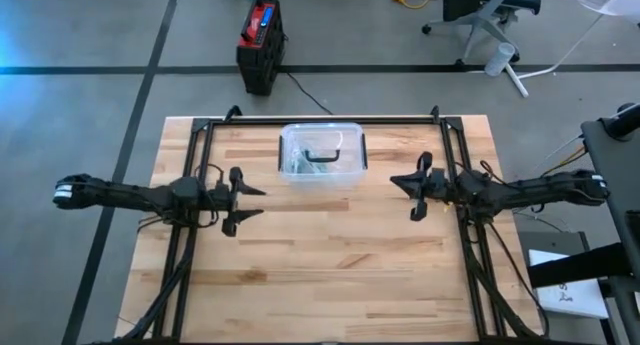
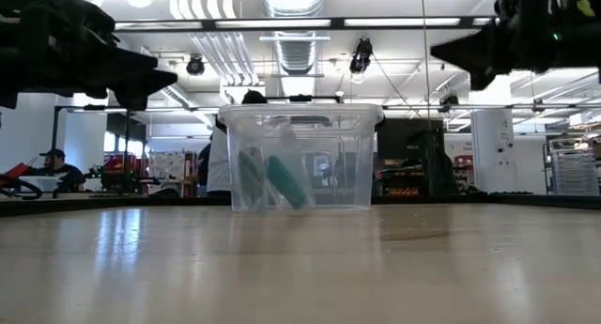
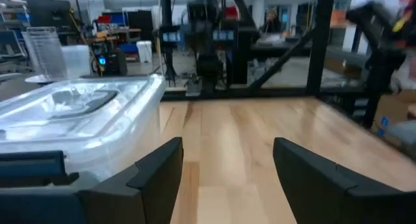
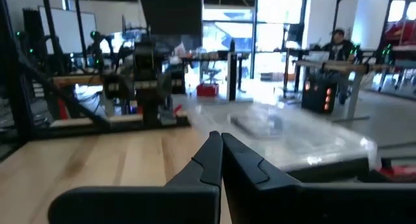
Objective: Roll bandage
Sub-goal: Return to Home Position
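One clear bin [image 1: 322,155] between left hand [image 1: 260,202] and right hand [image 1: 396,182], apart.

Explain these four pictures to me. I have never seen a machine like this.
This is a robot with two dark arms at a wooden table. Each arm ends in a two-finger end effector. One picture looks straight down from above, one looks level across the table top, and two come from cameras on the arms' wrists. One clear plastic box stands on the table, lid on, near the middle of the far edge. There is something greenish inside; I cannot tell what. The left end effector hovers open to one side of the box, and the right end effector is shut on the other side. Neither holds anything.
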You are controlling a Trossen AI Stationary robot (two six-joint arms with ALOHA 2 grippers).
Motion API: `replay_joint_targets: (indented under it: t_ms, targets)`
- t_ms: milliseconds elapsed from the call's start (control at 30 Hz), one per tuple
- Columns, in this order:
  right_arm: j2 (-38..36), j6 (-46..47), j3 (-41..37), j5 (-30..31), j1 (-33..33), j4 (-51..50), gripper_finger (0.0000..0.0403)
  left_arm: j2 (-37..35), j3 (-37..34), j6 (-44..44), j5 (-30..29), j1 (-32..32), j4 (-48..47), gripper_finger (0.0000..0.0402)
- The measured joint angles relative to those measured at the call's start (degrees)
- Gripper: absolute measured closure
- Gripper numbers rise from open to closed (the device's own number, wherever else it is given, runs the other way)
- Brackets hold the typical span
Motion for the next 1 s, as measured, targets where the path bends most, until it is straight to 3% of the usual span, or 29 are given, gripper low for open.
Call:
replay_joint_targets:
  t_ms: [233,433,633,733,1000]
  targets:
    - [-7.34,-0.14,-4.43,-0.50,-0.13,-0.51,0.0403,-11.74,0.00,-3.87,0.96,-0.22,-8.03,0.0171]
    - [-15.26,1.75,-4.72,-0.64,-0.11,-13.71,0.0403,-26.74,-0.04,-3.68,0.93,-0.22,-19.67,0.0171]
    - [-27.64,4.86,-3.23,-7.97,-0.05,-30.82,0.0403,-26.50,0.02,-5.22,0.63,-0.22,-23.71,0.0171]
    - [-33.99,5.32,-2.63,-8.19,0.34,-38.92,0.0403,-26.62,0.34,-8.13,0.77,-0.24,-21.60,0.0171]
    - [-32.62,-0.32,-3.87,-12.84,0.69,-38.89,0.0403,-24.66,1.40,-8.50,-0.56,-0.24,-22.16,0.0171]
